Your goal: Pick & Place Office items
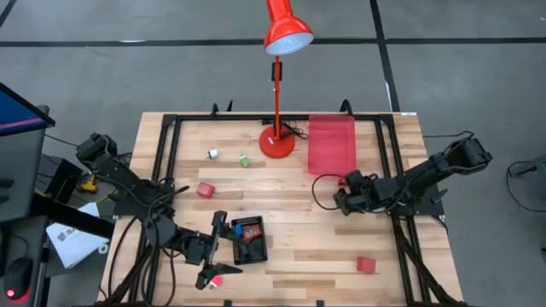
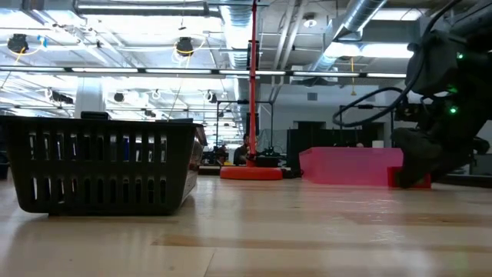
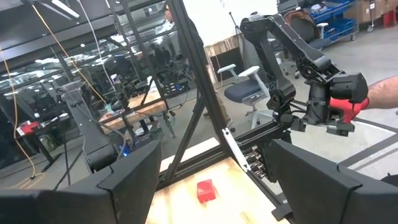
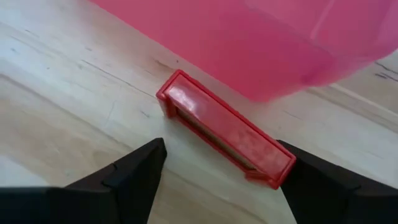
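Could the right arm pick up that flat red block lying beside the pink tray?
Probably yes. The right pincer hangs open right over the flat red block, a finger at each side and nothing between; the pink tray sits just beyond.

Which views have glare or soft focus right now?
Low view: ceiling lights glare, near table soft. Right wrist view: red block has a sheen, pink tray blurred. High view: evenly lit, lamp bright.

Grey floor; office chair; ceiling ducts.
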